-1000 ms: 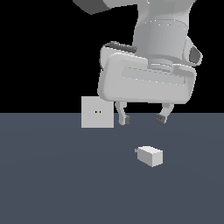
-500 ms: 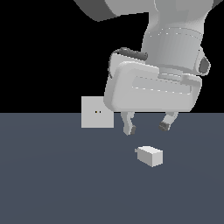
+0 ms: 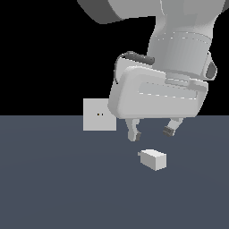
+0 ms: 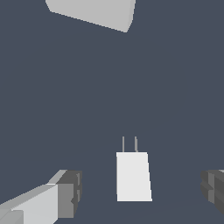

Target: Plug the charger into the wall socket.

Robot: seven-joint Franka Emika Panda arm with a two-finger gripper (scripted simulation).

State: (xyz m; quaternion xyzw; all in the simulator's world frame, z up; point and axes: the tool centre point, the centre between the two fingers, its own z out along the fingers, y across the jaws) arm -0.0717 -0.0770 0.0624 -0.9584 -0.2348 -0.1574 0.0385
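The charger [image 3: 153,159] is a small white block lying on the dark grey floor, its thin prongs pointing toward the exterior view's left. In the wrist view the charger [image 4: 133,176] lies between my two fingers, prongs pointing toward the wall socket [image 4: 94,12]. The wall socket [image 3: 99,115] is an upright white square plate with two small dark holes, to the exterior view's left of my hand. My gripper [image 3: 151,132] is open and empty, hovering just above the charger, with the fingertips [image 4: 70,194] apart on either side of it.
The dark grey floor [image 3: 53,179] spreads under everything. My large white hand and arm [image 3: 161,89] fill the upper part of the exterior view's right and overlap the socket plate's edge.
My gripper has moved down and toward the exterior view's right, closer over the charger. The charger and the wall socket have not moved.
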